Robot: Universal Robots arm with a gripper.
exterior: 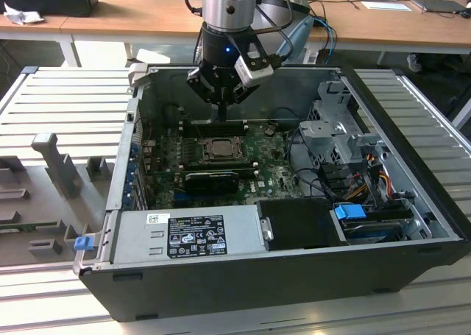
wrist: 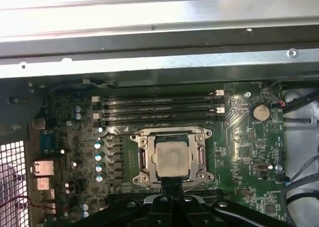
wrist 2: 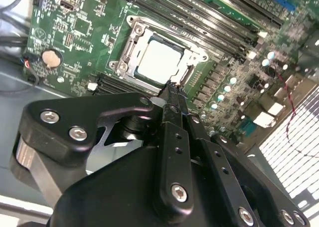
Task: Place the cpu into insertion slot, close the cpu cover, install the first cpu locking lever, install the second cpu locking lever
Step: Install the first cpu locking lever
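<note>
Wooden desks [exterior: 132,22] with a few papers on them run along the back of the room. In front of them a ribbed silver metal worktable [exterior: 66,92] carries an open dark computer case [exterior: 221,287] lying on its side. On the exterior view's left, grey moulded fixtures [exterior: 51,162] sit on the same table. Inside the case we see a green motherboard [exterior: 276,166], a grey power supply [exterior: 188,235] along the near wall, a long black expansion card [exterior: 212,179], and orange and yellow cables [exterior: 364,169] toward the exterior view's right. The robot arm [exterior: 229,11] comes straight down from above, and its gripper [exterior: 222,115] hangs over the board just beside the socket. Its black fingers are pressed together into one narrow point and hold nothing. In the first wrist view the cpu [wrist: 172,157] lies flat in the insertion slot [wrist: 142,159], pale silvery top facing up. The cpu cover [wrist: 169,135] lies down around it, so the chip shows through its window. Long black memory slots [wrist: 159,110] run beside the socket on the side away from the gripper, and a round coin battery [wrist: 260,112] sits further off. In both wrist views the fingertips line up with the cover's edge — we cannot tell whether they touch it.
</note>
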